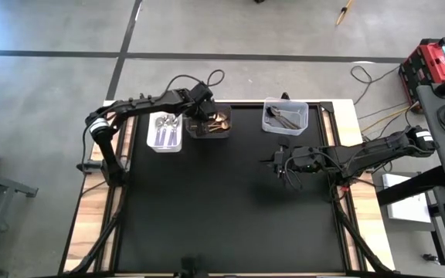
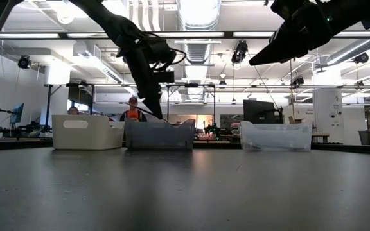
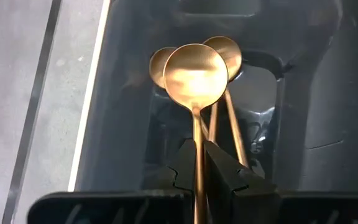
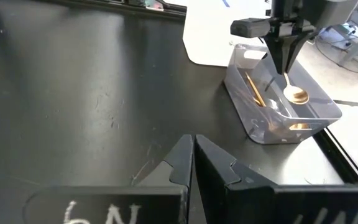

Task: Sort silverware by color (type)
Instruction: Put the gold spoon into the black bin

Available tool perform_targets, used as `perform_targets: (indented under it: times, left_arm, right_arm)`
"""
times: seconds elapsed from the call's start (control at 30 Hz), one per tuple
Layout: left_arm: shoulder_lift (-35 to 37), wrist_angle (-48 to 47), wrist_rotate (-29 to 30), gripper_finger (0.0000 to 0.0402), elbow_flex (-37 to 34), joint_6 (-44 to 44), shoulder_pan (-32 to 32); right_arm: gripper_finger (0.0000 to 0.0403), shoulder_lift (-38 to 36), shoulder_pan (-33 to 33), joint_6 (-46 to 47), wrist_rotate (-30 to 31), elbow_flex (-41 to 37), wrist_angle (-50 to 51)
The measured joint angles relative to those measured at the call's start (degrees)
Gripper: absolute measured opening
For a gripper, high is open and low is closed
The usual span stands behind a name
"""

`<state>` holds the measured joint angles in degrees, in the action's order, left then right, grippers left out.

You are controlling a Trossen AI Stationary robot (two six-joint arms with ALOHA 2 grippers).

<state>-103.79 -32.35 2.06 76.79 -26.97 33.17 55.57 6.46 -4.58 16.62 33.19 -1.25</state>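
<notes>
three bins sit along the far edge of my table [image 1: 230, 224]: a white bin [image 1: 165, 132] with lilac-handled silverware, a dark bin [image 1: 208, 122] with gold spoons, and a clear bin [image 1: 285, 116] with dark grey pieces. no loose silverware shows on the mat, so i judge the sort nearly complete.

left gripper [image 3: 199, 163]: positioned over the dark bin, fingers clamped on the handle of a gold spoon [image 3: 193, 71]. the bowl hangs forward of the fingertips, above two more gold spoons [image 3: 229, 53] lying in the bin. the right wrist view confirms the held spoon pointing down inside the bin walls.

right gripper [image 4: 192, 157]: parked above bare mat, well apart from the bins, fingers closed on nothing.

step in hand, as i read it: release the gold spoon into the dark bin.

failure conditions to watch:
- release from too high. the slim spoon may bounce off the spoons below or tip over the bin rim onto the mat.
- descent too deep. the bowl may jam against the resting spoons and twist the handle in my grip.
- sideways withdrawal. a fingertip or the spoon may catch the bin wall and drag the light bin toward the white bin just beside it.
- the handle may cling to one finger on opening; lift straight up only after it drops.
</notes>
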Motion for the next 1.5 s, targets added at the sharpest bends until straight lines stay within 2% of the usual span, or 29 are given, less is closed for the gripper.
perform_targets:
  times: [0.93,1.5]
  left_arm:
    - [-6.4,6.9,-2.3,0.0000,0.3,-2.8,0.8]
    - [-6.9,9.8,-3.2,0.0006,0.3,-2.5,1.7]
  right_arm:
    - [0.0009,0.0,0.0,0.0,0.0,0.0,0.6]
    - [0.0009,0.0,0.0,0.0,0.0,0.0,0.5]
